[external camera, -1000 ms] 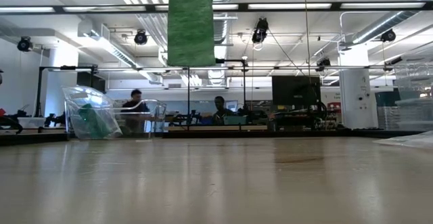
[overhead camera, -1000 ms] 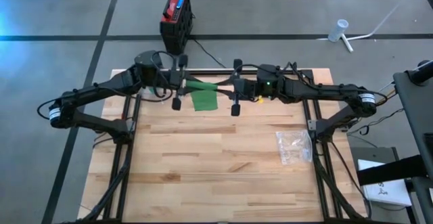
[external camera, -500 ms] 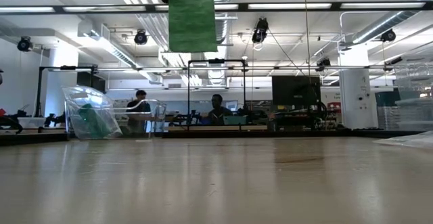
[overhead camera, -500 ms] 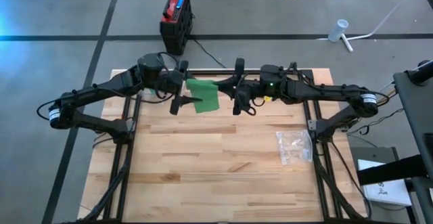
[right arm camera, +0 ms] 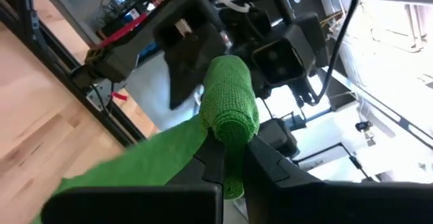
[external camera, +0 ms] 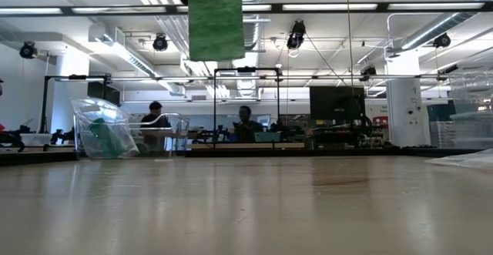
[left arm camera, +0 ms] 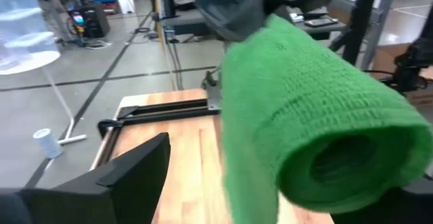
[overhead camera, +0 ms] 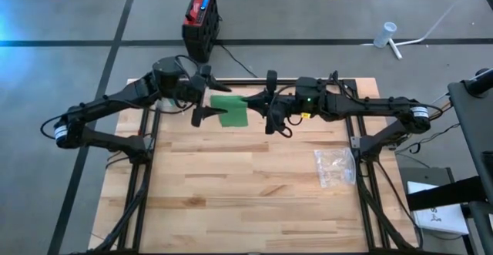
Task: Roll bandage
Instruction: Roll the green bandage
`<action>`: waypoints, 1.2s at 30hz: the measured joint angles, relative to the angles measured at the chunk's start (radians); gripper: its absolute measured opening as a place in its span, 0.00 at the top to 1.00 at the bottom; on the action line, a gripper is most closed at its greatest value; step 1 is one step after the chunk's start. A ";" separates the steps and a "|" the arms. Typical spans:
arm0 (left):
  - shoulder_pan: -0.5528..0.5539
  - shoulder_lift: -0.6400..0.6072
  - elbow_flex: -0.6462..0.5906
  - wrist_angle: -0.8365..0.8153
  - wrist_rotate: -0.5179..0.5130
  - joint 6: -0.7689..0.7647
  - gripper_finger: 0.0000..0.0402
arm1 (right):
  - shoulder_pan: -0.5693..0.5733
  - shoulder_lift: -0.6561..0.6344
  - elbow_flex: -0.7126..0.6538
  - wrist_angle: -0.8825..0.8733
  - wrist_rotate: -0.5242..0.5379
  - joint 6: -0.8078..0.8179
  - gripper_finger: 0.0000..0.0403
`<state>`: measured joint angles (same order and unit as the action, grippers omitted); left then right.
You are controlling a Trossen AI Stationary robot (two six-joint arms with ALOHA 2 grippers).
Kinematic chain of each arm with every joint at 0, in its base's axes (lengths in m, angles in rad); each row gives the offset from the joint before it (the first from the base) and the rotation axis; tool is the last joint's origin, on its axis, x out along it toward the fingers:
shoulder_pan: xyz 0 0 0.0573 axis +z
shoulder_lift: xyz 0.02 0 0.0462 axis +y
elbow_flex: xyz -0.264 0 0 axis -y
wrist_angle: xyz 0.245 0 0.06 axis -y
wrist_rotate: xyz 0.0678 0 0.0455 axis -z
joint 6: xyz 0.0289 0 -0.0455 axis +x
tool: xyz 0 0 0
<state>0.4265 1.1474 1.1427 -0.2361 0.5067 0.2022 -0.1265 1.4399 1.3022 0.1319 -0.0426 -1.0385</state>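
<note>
A green bandage is partly wound into a roll [right arm camera: 231,105], and its loose strip [external camera: 216,20] hangs down high above the table. My right gripper [right arm camera: 233,160] is shut on the roll over the table's far middle [overhead camera: 258,101]. My left gripper [overhead camera: 211,95] faces it from the table's left and stands open. The roll's hollow free end [left arm camera: 342,160] points into its gap, and one finger [left arm camera: 128,176] stands well clear of the roll. The other finger is mostly out of the left wrist view. My right gripper pinches one end of the roll [right arm camera: 233,139] between its two fingers. The fingers come level from the table's right and lie along the roll. The roll sticks out past the fingertips toward my left gripper, lifted clear, and the loose strip [right arm camera: 135,166] hangs slack below it.
A clear plastic bag [overhead camera: 335,166] lies near the table's right edge. In the low view a clear plastic container [external camera: 108,128] stands at the far left, and people sit in the room behind. A red and black box [overhead camera: 202,16] is on the floor beyond the far edge.
My left gripper has opened and let go of the roll's free end. My right gripper has rolled about its own line with the roll in its hold. The hanging strip has drawn up a little and reaches less far down than before.
</note>
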 joint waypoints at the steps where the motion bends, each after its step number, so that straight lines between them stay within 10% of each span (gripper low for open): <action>1: 0.007 -0.002 0.001 0.000 0.000 0.000 0.18 | 0.000 0.000 0.000 -0.002 0.005 -0.005 0.96; 17: 0.012 0.006 0.001 0.017 0.130 -0.231 0.27 | 0.001 0.042 0.000 -0.015 0.115 -0.233 0.96; 25: 0.013 0.006 0.001 -0.016 0.098 -0.153 0.55 | 0.002 0.043 0.000 -0.026 0.114 -0.282 0.90; 31: 0.011 0.005 0.001 -0.022 0.038 -0.064 0.92 | 0.001 0.043 -0.001 -0.023 0.122 -0.032 0.82; 36: 0.012 0.002 0.001 -0.022 -0.019 -0.002 0.90 | -0.004 0.043 0.030 -0.069 0.062 0.308 0.65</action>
<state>0.4389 1.1492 1.1439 -0.2576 0.4876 0.2000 -0.1302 1.4830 1.3318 0.0625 0.0195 -0.7309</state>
